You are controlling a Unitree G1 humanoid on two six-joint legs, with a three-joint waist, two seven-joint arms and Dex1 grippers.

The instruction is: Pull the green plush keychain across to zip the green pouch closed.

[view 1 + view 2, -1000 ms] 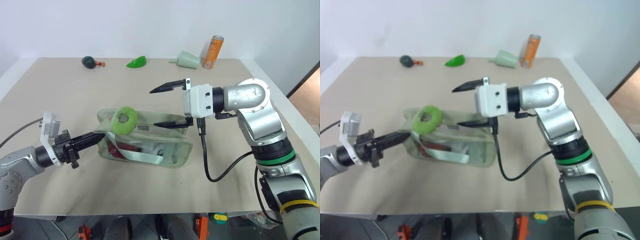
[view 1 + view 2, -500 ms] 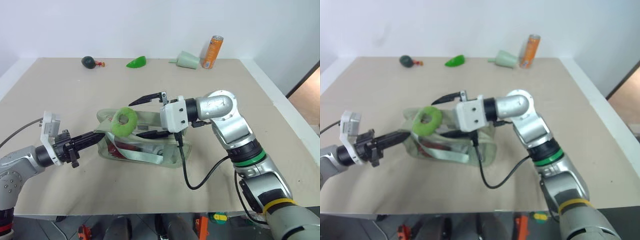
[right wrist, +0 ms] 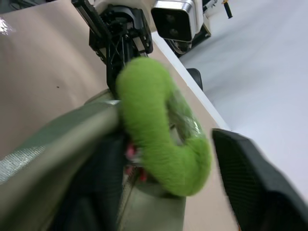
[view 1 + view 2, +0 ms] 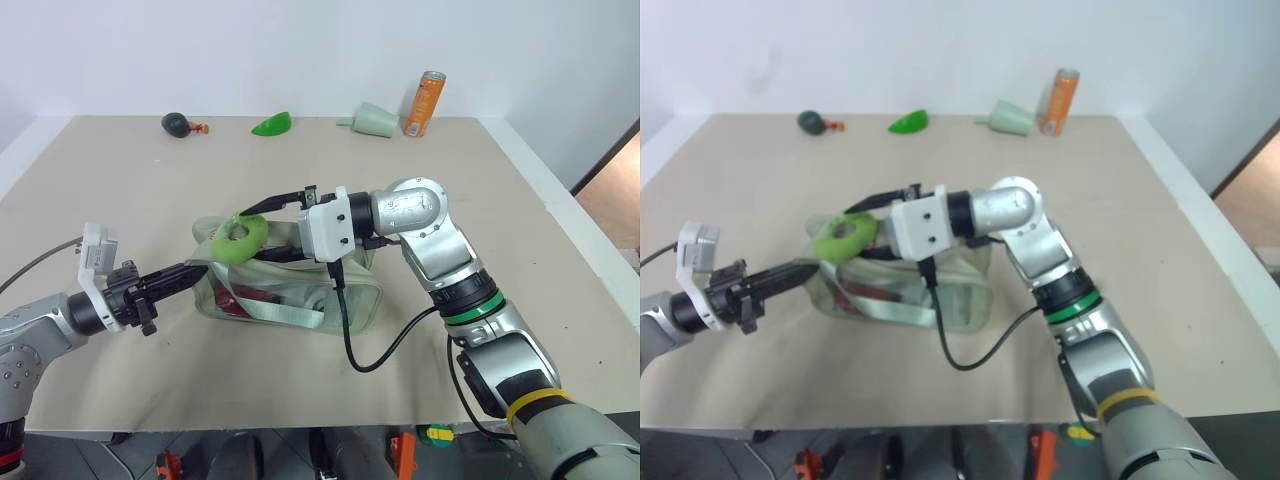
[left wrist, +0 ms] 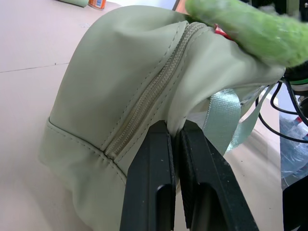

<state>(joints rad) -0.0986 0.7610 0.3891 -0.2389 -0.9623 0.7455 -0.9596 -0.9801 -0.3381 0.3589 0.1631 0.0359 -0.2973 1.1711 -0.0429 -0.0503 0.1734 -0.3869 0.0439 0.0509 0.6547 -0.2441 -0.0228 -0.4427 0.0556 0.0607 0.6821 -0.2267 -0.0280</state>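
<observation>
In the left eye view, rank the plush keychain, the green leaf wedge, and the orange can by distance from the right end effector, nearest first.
1. green plush keychain: between the right end effector's fingers, on the green pouch.
2. green leaf wedge: far edge of the table, near the middle.
3. orange can: far right corner.

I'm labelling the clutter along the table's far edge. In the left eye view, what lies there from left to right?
Dark round thing → green wedge → pale green cone → orange can.
</observation>
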